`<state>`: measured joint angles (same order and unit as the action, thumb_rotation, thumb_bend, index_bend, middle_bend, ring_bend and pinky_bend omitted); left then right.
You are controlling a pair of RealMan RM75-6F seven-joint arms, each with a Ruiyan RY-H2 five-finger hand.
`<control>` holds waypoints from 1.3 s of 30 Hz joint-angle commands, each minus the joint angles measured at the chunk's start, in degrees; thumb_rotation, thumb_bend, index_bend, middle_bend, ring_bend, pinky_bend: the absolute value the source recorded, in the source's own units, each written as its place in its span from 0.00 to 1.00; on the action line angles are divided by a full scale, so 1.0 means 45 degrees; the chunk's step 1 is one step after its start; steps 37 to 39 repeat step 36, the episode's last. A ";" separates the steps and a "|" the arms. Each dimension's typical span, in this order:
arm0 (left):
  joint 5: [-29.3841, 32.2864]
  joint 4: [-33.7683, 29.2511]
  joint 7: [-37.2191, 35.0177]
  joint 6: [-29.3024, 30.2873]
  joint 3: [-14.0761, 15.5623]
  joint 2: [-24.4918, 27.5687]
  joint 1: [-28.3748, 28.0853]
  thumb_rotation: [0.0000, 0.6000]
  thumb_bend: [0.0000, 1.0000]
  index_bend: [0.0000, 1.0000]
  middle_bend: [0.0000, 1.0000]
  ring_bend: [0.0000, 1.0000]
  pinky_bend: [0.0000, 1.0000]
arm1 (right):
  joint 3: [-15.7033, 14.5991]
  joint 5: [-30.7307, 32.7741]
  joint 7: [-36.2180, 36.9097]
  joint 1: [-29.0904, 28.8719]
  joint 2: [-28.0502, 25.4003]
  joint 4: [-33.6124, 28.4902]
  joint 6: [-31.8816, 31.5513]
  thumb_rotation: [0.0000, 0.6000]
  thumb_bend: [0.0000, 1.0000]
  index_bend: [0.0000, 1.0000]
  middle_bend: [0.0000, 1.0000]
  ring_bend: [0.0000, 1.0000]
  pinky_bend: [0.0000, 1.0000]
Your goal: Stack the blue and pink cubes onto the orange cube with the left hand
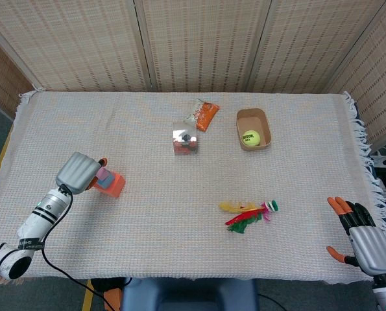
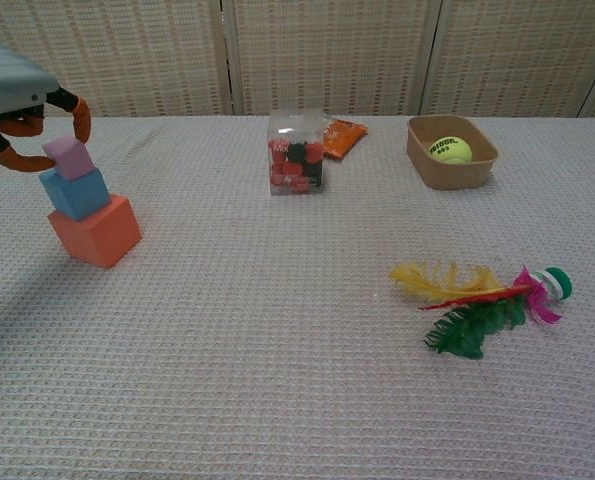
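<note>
Three cubes stacked near the table's left edge, and our left hand (image 2: 17, 105) is just left of the top one.

We've got the pink cube (image 2: 69, 158) sitting on the blue cube (image 2: 75, 192), which sits on the orange cube (image 2: 96, 230). Left hand's fingers (image 2: 80, 118) curl around the pink cube from the left with a gap showing, so it looks let go, fingers apart. The forearm angles up from the front-left corner. Our right hand (image 1: 364, 236) rests by the front-right corner, fingers spread, holding nothing.
</note>
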<state>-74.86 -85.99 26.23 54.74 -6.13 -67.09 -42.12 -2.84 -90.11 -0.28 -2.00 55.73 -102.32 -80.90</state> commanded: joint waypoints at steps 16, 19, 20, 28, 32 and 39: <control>-0.0323 -0.1365 -0.0186 0.1042 0.0151 0.0862 0.0658 1.00 0.34 0.25 1.00 1.00 1.00 | -0.0058 -0.0137 -0.0017 0.0032 -0.0015 -0.0003 -0.0048 1.00 0.09 0.00 0.00 0.00 0.00; -0.0968 -0.1831 -0.0873 0.2155 0.0413 0.1149 0.1408 1.00 0.34 0.23 1.00 1.00 1.00 | -0.0090 -0.0238 0.0043 0.0069 -0.0041 -0.0002 -0.0132 1.00 0.09 0.00 0.00 0.00 0.00; -0.1224 -0.1933 -0.1232 0.2593 0.0554 0.1198 0.1733 1.00 0.34 0.22 1.00 1.00 1.00 | -0.0099 -0.0269 0.0061 0.0079 -0.0047 0.0004 -0.0155 1.00 0.09 0.00 0.00 0.00 0.00; -0.2168 -0.1222 -0.3716 0.8530 0.2102 -0.0131 0.6570 1.00 0.35 0.19 0.33 0.38 0.61 | -0.0150 -0.0583 -0.0028 0.0153 0.0084 0.0154 -0.0386 1.00 0.09 0.00 0.00 0.00 0.00; -0.2452 -0.0209 -0.5771 1.0510 0.2332 -0.0910 0.8260 1.00 0.35 0.17 0.13 0.11 0.32 | -0.0170 -0.0632 -0.0356 0.0117 0.0288 0.0236 -0.0288 1.00 0.09 0.00 0.00 0.00 0.00; -0.3106 -0.0049 -0.6222 1.1458 0.2253 -0.0682 0.8775 1.00 0.35 0.14 0.09 0.04 0.26 | -0.0236 -0.0726 -0.0544 0.0054 0.0380 0.0216 -0.0133 1.00 0.09 0.00 0.00 0.00 0.00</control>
